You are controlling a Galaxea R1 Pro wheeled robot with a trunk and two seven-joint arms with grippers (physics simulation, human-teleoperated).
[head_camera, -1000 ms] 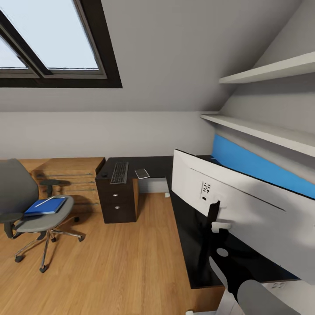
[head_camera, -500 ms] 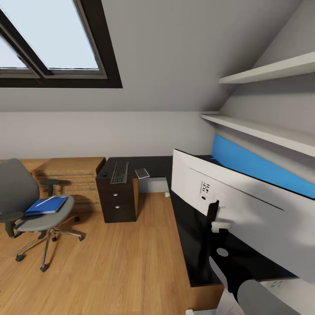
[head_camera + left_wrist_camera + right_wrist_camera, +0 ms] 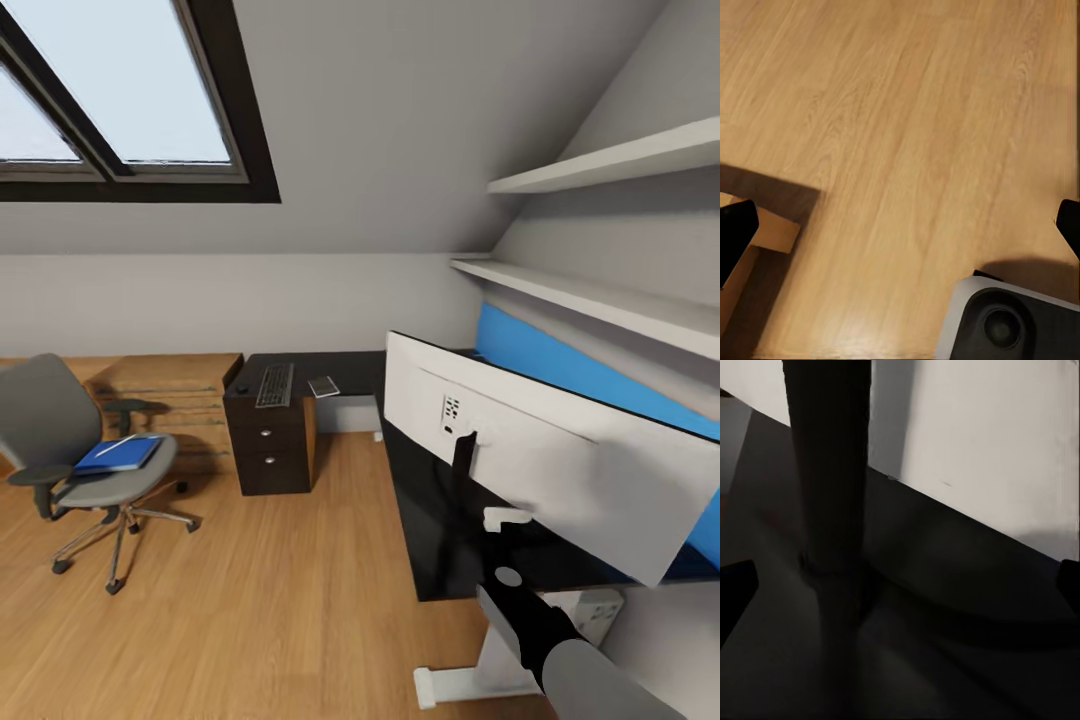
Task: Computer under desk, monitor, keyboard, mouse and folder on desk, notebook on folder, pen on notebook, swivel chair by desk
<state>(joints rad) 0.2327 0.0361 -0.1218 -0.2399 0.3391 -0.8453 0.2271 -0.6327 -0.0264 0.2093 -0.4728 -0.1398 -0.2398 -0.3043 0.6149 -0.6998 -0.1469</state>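
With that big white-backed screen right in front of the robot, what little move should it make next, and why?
Probably ease the right gripper in toward the wide white-backed monitor's slim black stand arm. The right wrist view looks straight at that stand, with both fingertips spread wide at the picture's edges and nothing between them, and the monitor stands on the glossy black desk.

The desk (image 3: 420,520) bears the monitor (image 3: 540,460), keyboard (image 3: 275,385) and perhaps the mouse (image 3: 241,389).

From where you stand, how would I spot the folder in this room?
Look below the skylight to the grey swivel chair on the wooden floor, left of the black desk. The folder lies flat on its seat. It is bright blue, with a thin white pen lying across its top.
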